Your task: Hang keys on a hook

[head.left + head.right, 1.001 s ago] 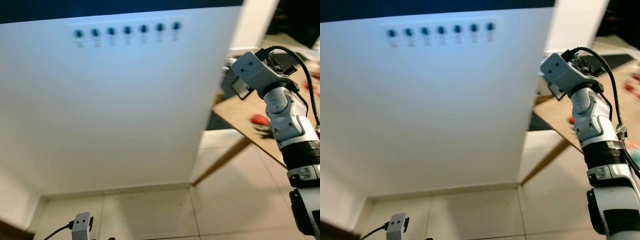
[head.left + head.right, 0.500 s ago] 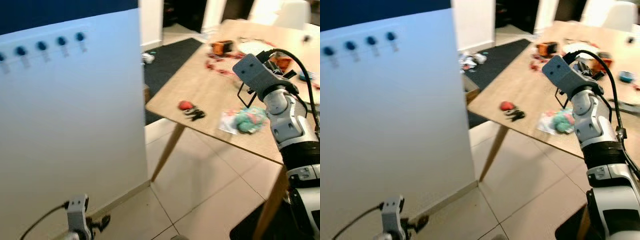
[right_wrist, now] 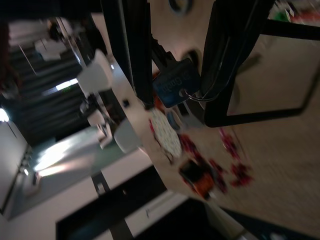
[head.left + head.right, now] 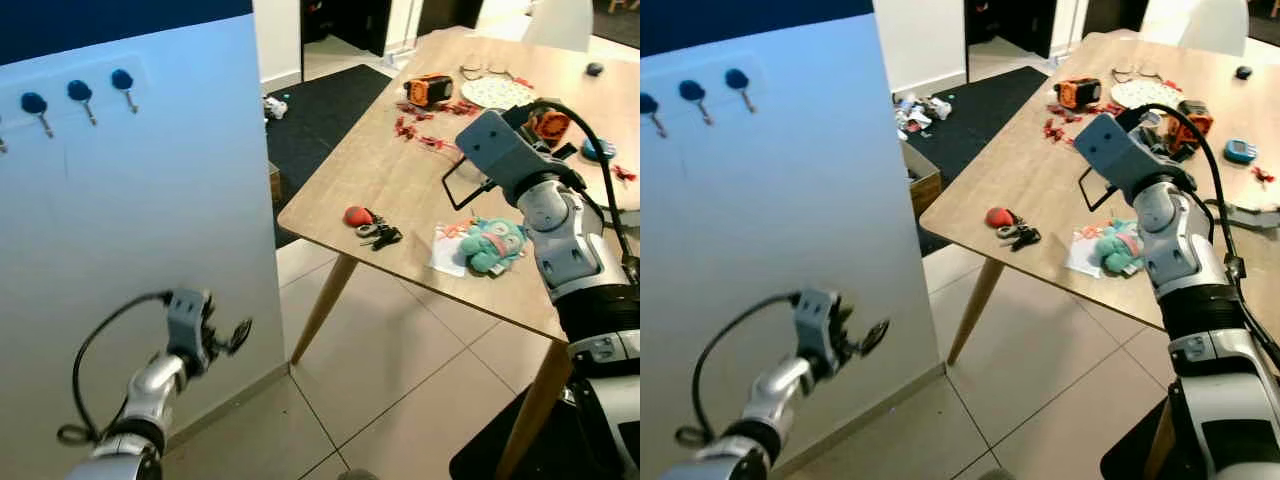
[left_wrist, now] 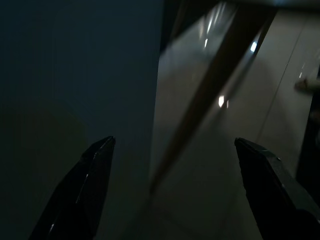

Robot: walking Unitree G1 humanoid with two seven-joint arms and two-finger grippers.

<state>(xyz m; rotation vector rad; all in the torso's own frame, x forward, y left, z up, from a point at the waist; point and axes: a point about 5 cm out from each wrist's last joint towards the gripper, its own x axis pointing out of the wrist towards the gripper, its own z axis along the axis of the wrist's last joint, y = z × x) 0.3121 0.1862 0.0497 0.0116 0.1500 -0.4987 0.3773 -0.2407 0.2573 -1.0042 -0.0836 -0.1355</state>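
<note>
Keys (image 3: 172, 82) sit pinched in the right pincer (image 4: 462, 185), which hovers above the wooden surface (image 4: 400, 190). The hooks (image 4: 122, 80) lie well off to its left, on the white wall. The left pincer (image 4: 235, 335) hangs spread and empty.

My right arm (image 4: 1180, 265) is silver with black joints and a looping black cable; my left arm (image 4: 150, 385) matches, ending in a black claw (image 4: 232, 336).

Home: toy-strewn dining table (image 4: 400, 190)
</note>
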